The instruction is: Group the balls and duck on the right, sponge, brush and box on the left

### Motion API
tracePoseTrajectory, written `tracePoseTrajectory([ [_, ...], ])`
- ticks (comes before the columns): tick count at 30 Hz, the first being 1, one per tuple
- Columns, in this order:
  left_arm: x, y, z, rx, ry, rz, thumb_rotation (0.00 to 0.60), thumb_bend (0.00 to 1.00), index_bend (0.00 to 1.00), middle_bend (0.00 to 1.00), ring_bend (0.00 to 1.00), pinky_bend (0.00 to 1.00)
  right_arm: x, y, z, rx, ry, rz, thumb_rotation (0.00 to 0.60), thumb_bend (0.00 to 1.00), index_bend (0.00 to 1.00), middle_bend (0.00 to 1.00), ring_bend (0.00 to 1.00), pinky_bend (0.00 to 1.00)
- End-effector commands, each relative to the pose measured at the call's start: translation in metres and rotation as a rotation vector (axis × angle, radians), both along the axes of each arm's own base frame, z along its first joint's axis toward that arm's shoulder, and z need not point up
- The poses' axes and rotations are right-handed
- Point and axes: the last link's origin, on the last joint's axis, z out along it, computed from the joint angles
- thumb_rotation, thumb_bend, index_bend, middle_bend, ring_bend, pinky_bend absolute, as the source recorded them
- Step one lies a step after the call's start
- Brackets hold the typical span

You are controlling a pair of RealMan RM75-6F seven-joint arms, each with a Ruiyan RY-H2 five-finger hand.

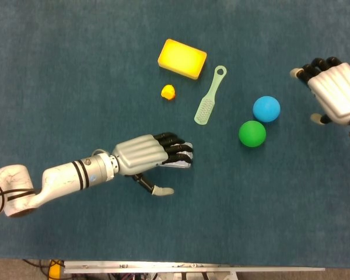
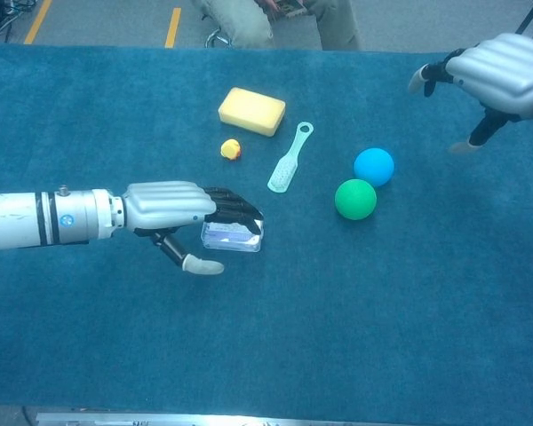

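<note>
The small clear plastic box [image 2: 234,236] with a printed label lies near the middle of the blue carpeted tabletop [image 1: 58,70], and my left hand [image 1: 146,156] is laid over it, fingers draped across its top and thumb spread out on the near side. I cannot tell whether the fingers already clamp it or only rest on it; the thumb is clearly off the box. My right hand [image 1: 335,93] hangs at the far right, fingers apart, holding nothing.

As I judge it, the sorting has barely begun. The round blue ball [image 1: 266,108] and the round green ball [image 1: 252,133] sit just beside each other on the right, which suits the goal. The little yellow rubber duck [image 1: 168,91] is left of centre, near the yellow rectangular sponge [image 1: 182,58], so it has yet to go over to the balls. The pale green plastic brush [image 1: 210,97] lies tilted between the duck and the balls. The sponge, brush and box all lie around the middle, not gathered on the left. The box looks like my first item to drag or carry left.
</note>
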Motion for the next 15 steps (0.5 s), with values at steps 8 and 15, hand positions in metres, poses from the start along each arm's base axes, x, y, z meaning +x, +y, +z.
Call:
tracePoseTrajectory([
  [8,0.0004,-0.0017,-0.0053,-0.010,0.007,0.011,0.141,0.25,0.12,0.06,0.00,0.00,-0.0015,0.0001,-0.0011,-0.002,-0.005,-0.005,0.600,0.04,0.25,0.33,0.24,0.29],
  [15,0.0001,-0.0025,-0.0070,-0.005,0.015,0.009,0.138,0.25,0.12,0.07,0.00,0.00,-0.0027,0.0009,-0.0004,-0.003,-0.007,-0.009,0.600,0.04,0.25,0.33,0.24,0.29],
])
